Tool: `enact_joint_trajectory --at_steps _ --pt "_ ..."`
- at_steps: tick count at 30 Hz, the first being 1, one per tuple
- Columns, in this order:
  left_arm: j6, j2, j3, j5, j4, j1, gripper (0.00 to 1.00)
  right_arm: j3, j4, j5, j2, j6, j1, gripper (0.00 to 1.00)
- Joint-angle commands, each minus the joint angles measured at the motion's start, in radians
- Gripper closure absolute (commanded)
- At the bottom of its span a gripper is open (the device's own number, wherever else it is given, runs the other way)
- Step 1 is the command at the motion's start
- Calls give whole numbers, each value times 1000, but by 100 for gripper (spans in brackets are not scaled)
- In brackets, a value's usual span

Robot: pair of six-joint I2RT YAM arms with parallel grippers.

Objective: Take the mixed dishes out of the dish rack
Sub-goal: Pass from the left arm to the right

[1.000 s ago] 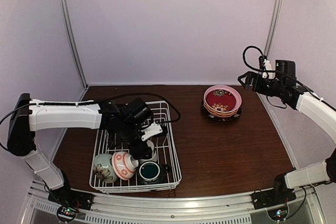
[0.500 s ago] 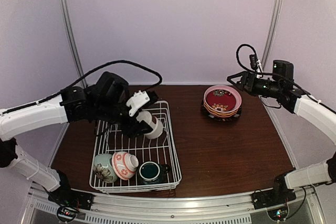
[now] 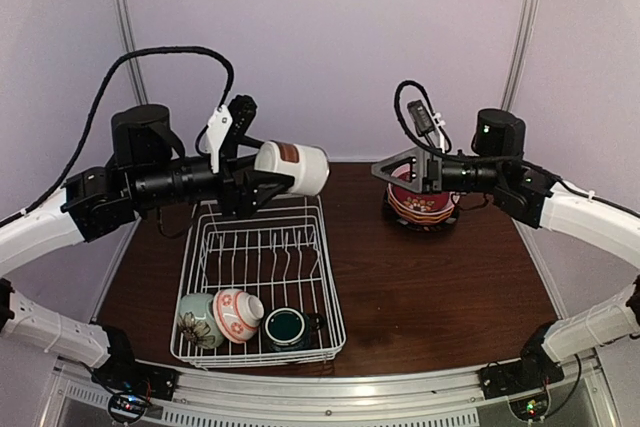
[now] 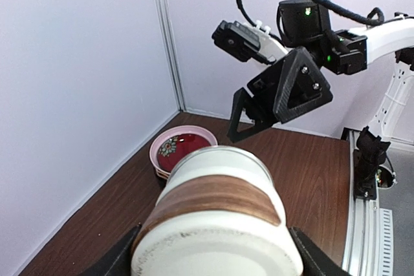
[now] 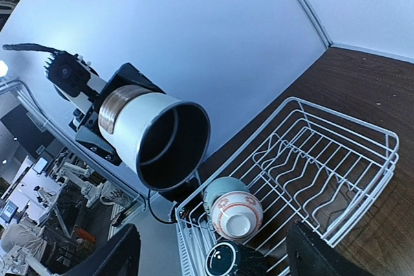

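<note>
Cup hangs sideways above the rack, clamped in the left claw. Right claw stands apart.

Left pincer laden, right pincer open

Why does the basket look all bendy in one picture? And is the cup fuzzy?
Right wrist view: the wide lens curves things, so the dish rack looks bent and tilted, but the white cup is crisp. Left wrist view: the cup is very close, so it looks huge and slightly soft. Top view: even light, no strong glare.
</note>
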Motion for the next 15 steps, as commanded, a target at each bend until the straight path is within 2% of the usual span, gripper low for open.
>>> enact_joint_trajectory --at_steps 1,5,15 --pt "-32 -21 -41 88 196 5 62 62 101 -43 36 47 87 24" --pt "-37 -30 -61 133 246 5 62 108 110 -50 76 39 153 29" --pt "-47 -48 -121 186 358 6 63 162 245 -84 131 129 238 51"
